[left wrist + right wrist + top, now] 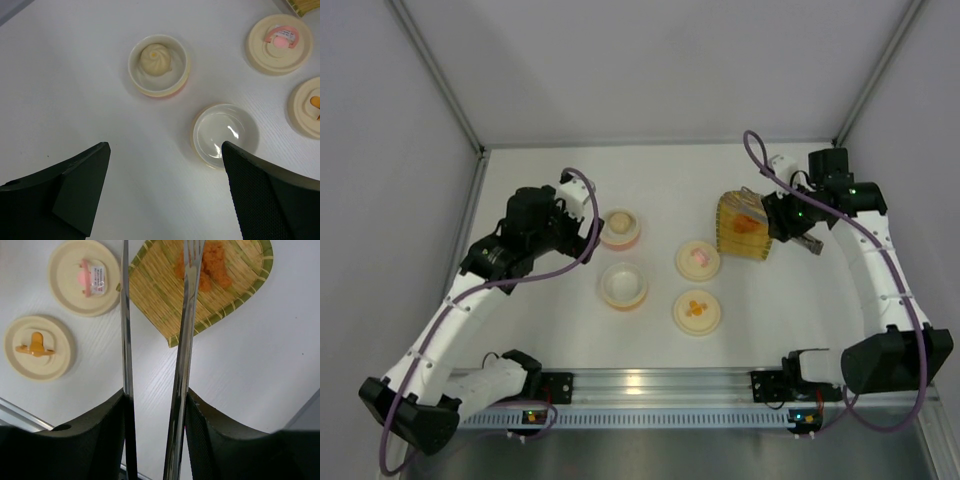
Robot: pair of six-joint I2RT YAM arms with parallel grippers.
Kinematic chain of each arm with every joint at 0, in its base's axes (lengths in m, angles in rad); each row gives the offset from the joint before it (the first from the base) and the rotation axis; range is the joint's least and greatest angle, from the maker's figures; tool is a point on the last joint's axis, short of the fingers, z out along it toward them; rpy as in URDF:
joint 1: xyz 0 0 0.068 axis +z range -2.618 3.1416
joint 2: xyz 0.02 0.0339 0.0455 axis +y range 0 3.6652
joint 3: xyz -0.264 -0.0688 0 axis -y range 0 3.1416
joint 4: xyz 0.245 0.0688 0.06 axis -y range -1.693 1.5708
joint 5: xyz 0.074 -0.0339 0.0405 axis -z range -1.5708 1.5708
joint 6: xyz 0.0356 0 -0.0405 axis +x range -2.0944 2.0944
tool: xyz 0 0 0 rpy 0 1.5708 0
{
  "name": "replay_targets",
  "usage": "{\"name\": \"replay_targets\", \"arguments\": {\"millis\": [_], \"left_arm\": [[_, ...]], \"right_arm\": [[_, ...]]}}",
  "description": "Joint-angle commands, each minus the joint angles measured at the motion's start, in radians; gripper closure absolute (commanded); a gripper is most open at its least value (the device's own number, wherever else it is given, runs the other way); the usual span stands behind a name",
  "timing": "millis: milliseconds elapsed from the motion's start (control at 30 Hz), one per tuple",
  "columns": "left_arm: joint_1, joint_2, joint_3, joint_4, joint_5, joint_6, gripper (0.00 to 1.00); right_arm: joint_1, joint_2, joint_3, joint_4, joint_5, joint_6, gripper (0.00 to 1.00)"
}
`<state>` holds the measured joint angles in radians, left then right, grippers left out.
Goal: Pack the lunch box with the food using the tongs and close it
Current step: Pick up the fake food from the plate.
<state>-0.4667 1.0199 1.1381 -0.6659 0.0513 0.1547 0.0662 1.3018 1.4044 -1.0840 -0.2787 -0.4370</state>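
Observation:
My right gripper [155,397] is shut on the tongs [185,340], one finger pressing each metal arm. The tongs reach out over the yellow woven tray [160,295], and one forked tip hangs in the air above the orange food chunks [214,262]. Seen from above, the right gripper [785,215] sits beside the tray [742,225]. My left gripper [164,147] hangs open over bare table, holding nothing. A pale cream ball [155,59] lies in one round lunch box bowl [172,85]. A second bowl [226,134] is empty, close to the left gripper's right finger.
Two flat cream lids lie between the bowls and the tray, one with a pink mark [698,259] and one with an orange mark [697,311]. Grey walls close in the table at the back and sides. The metal base rail [650,385] runs along the near edge.

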Motion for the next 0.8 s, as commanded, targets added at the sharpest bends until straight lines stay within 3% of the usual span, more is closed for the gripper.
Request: {"name": "replay_targets", "arguments": {"millis": [0, 233, 767], "left_arm": [[0.005, 0.008, -0.008, 0.037, 0.030, -0.011, 0.02], [0.014, 0.055, 0.034, 0.009, 0.113, 0.023, 0.02], [0.025, 0.121, 0.048, 0.032, 0.099, 0.051, 0.02]], "right_arm": [[-0.019, -0.038, -0.036, -0.013, 0.039, -0.141, 0.56], [-0.039, -0.009, -0.096, 0.033, 0.033, -0.322, 0.59], [-0.055, 0.086, -0.131, 0.160, 0.078, -0.410, 0.58]]}}
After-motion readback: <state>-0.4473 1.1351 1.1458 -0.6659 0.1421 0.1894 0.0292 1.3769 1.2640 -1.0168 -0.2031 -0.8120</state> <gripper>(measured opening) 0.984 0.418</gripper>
